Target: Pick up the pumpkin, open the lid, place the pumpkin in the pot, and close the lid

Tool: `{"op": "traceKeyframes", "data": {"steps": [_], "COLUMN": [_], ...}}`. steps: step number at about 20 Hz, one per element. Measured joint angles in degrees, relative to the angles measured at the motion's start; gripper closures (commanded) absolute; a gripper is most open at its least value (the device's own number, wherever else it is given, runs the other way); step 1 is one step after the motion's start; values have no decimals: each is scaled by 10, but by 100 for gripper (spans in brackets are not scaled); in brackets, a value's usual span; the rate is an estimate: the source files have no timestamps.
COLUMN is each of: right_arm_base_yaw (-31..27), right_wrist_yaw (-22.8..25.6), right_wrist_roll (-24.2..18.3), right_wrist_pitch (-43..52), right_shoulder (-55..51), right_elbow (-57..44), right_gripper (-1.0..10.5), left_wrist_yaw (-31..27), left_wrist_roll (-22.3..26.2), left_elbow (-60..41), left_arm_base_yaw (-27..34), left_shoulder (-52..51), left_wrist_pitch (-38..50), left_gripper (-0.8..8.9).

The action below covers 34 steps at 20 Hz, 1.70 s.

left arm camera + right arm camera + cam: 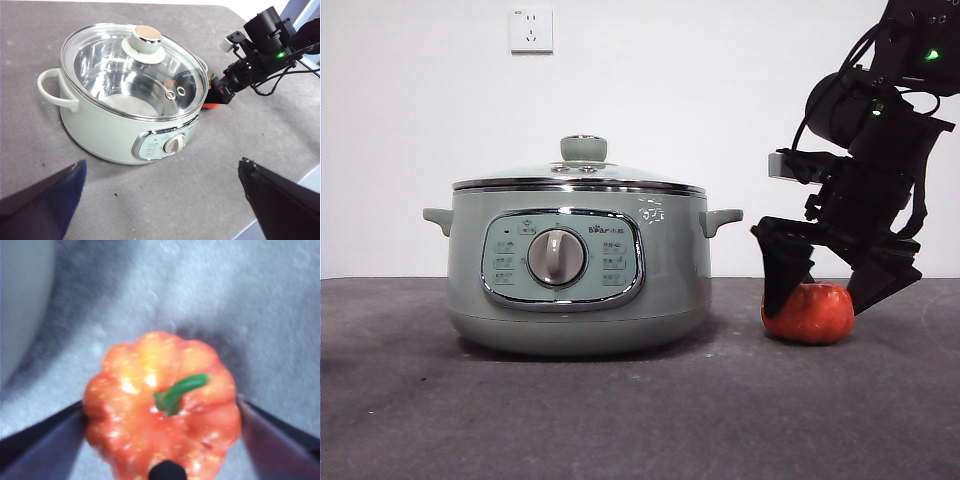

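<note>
The orange pumpkin [810, 314] with its green stem sits on the dark table just right of the sage-green pot [670, 290]. My right gripper [815, 305] comes down over it, open, one jaw on each side and close against its ribs. In the right wrist view the pumpkin [160, 415] fills the space between the jaws of that gripper [161, 405]. The glass lid [620, 176] with its green knob rests shut on the pot. My left gripper [162, 164] hangs open above the table in front of the pot [100, 130], whose lid [115, 75] shows an empty steel bowl.
A white wall with a socket [531, 30] stands behind the table. The pot's side handle [722, 218] juts toward the right arm. The table edge [300, 175] runs near the left gripper's side.
</note>
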Motion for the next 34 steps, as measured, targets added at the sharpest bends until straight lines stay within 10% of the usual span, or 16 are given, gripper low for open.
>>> {"op": "traceKeyframes", "data": {"steps": [18,34], "right_arm_base_yaw": [32,78], "right_wrist_yaw": [0,0], "right_wrist_roll": [21,42], "right_wrist_pitch": [-184,-220], "right_shoulder": [-395,-429], "right_elbow": [1,1], "right_gripper": [957,957], "left_wrist_yaw": [-55,-173], "left_wrist_roll": [-35,31], "left_elbow": [63,320], "left_arm_base_yaw": [-94,-226], "left_shoulder": [216,615], "left_wrist_pitch": [210,252], "left_gripper": [73,73]}}
